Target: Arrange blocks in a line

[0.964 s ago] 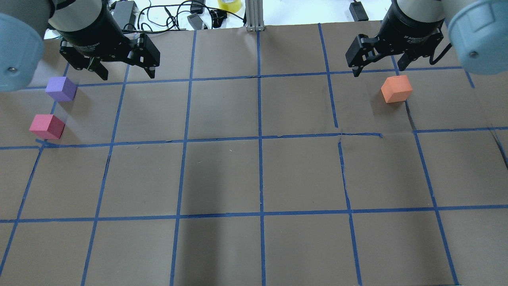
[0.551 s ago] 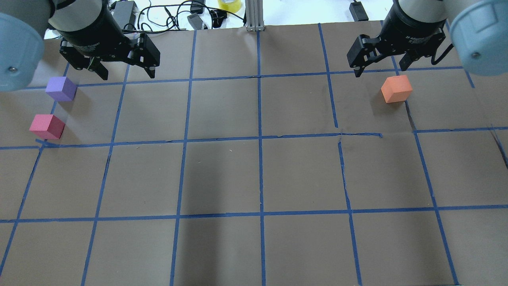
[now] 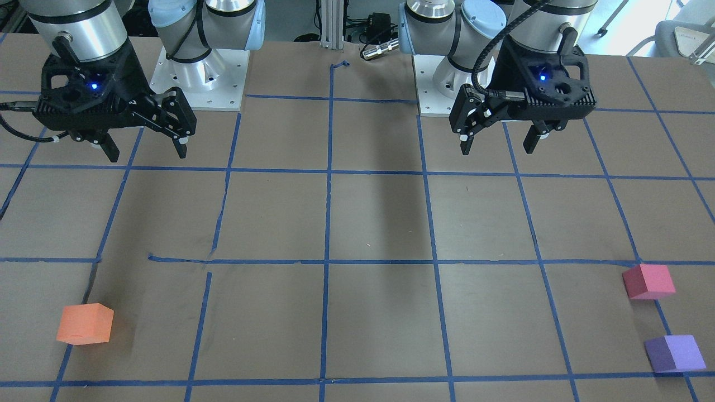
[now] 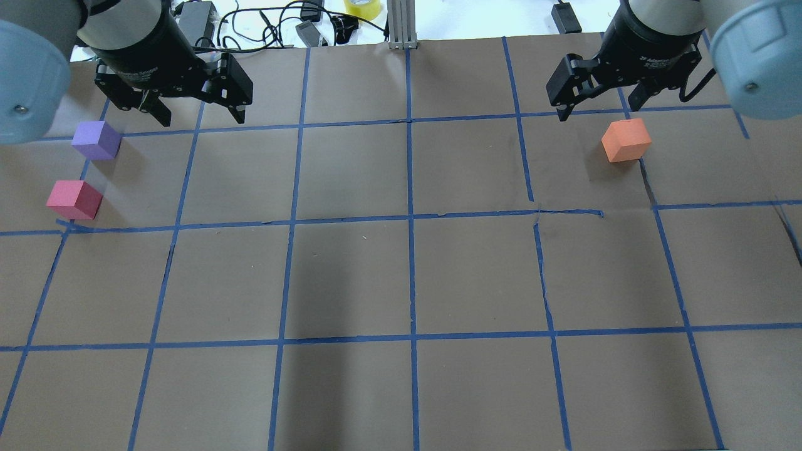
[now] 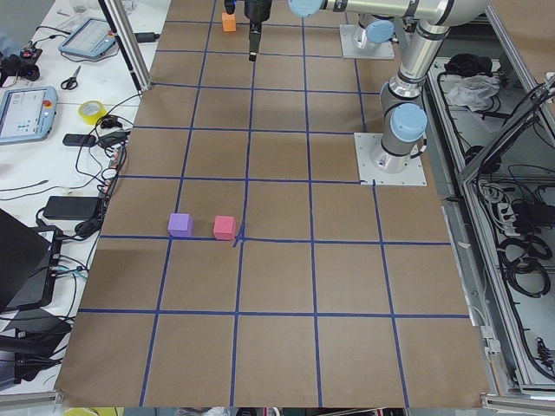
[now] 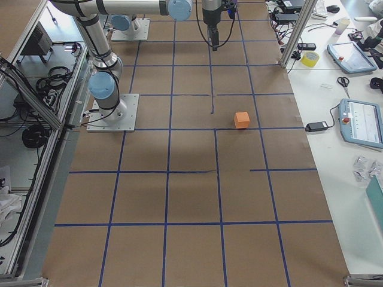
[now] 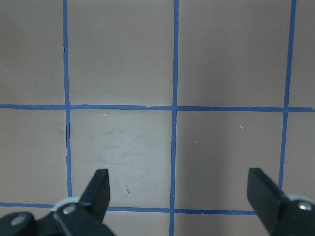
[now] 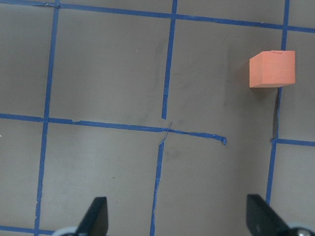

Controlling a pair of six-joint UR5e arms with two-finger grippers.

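The purple block [image 4: 96,140] and the pinkish-red block [image 4: 74,200] sit close together on the table's left side. The orange block [image 4: 625,140] sits alone at the far right. My left gripper [image 4: 202,118] is open and empty, hovering right of the purple block. My right gripper [image 4: 596,111] is open and empty, hovering short of and left of the orange block. The right wrist view shows the orange block [image 8: 272,69] ahead, right of the open fingers [image 8: 98,216]. The left wrist view shows only bare paper between open fingers [image 7: 101,189].
Brown paper with a blue tape grid [image 4: 410,219] covers the table. Cables, a power brick and a tape roll [image 4: 362,7] lie past the far edge. An aluminium post [image 4: 401,25] stands at the far middle. The arm bases [image 3: 201,72] are at the near side.
The right gripper has stayed still near the orange block. The left gripper and all three blocks have not moved.
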